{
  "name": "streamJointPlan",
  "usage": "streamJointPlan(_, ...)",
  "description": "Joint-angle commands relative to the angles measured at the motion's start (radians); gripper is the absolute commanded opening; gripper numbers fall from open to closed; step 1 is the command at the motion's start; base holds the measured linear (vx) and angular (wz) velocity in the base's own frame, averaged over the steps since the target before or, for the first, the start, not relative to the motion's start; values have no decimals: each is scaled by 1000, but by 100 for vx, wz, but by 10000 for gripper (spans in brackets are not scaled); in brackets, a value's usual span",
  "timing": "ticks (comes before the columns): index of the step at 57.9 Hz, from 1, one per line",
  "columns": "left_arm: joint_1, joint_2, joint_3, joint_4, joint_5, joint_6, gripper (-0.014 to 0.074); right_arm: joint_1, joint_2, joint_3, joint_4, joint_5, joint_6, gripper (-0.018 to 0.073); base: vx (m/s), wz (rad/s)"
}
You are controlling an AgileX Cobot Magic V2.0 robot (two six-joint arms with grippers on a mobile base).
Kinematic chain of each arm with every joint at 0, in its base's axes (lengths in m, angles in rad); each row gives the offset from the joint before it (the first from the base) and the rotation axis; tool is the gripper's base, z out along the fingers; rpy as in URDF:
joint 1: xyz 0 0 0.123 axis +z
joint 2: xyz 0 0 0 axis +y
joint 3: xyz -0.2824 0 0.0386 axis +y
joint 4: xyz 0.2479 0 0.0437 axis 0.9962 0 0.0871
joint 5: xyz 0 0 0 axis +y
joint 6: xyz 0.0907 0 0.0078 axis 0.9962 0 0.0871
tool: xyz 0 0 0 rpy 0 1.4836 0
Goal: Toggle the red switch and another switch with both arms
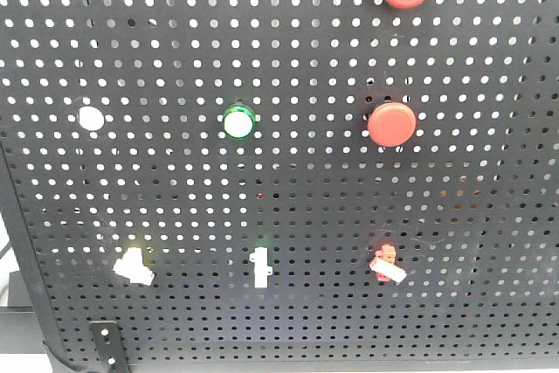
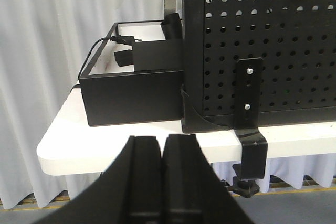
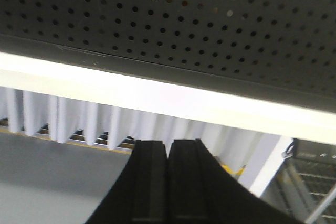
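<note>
Left gripper and right gripper: both pressed together, low off pegboard. Approach step, untoggled. Next: lift toward cream switch at 7 o'clock, red switch at 5 o'clock.

Black perforated pegboard; red switch; pale yellow switch.

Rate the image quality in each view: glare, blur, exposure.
Front view: fairly sharp, but the cream switch blooms overexposed. Left wrist view: crisp, with an evenly lit pegboard. Right wrist view: soft focus, with the table edge blown out white.
</note>
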Motion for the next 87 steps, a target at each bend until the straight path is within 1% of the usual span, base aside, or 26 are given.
streamJointPlan(1,1,-8,19,-9,-75,-8,2,-4,-9,5,-20,-109,0,-6,0,0)
streamJointPlan(6,1,-8,19,-9,-79,-8,2,-4,-9,5,2,-133,27,-6,0,0)
streamJointPlan(13,1,-8,19,-9,-83,-8,2,-4,-9,5,11,-161,30,-6,0,0)
streamJointPlan(17,1,-8,19,-9,-95,-8,2,-4,-9,5,25,-192,65,-6,0,0)
streamJointPlan(25,1,-8,19,-8,-126,-7,2,-4,-9,5,100,-241,163,-6,0,0)
streamJointPlan(28,1,-8,19,-8,-141,-7,2,-4,-9,5,121,-253,178,-6,0,0)
streamJointPlan(32,1,-8,19,-9,-168,-7,2,-4,-9,5,120,-254,177,-6,0,0)
streamJointPlan(42,1,-8,9,-9,-282,-7,2,-4,-9,5,120,-286,177,-6,0,0)
streamJointPlan(48,1,-8,9,-9,-417,-10,2,-4,-9,4,117,-387,177,-6,0,0)
streamJointPlan(53,1,-8,-7,-10,-487,-10,2,-4,-9,-6,119,-483,178,-6,0,0)
streamJointPlan(57,1,-7,-58,-9,-468,-10,2,-4,-9,-38,121,-511,178,-6,0,0)
streamJointPlan(61,1,2,-139,-9,-419,-9,2,-4,-9,-101,125,-493,178,-6,0,0)
streamJointPlan(66,1,40,-256,-9,-351,-7,2,-4,11,-205,128,-425,178,-6,0,0)
streamJointPlan(74,1,150,-441,-9,-253,0,2,-4,110,-380,125,-262,175,-6,0,0)
streamJointPlan(80,1,251,-535,-9,-204,0,2,-4,211,-478,74,-174,130,-6,0,0)
streamJointPlan(87,1,341,-553,-9,-226,0,2,-4,314,-530,-22,-138,92,-6,0,0)
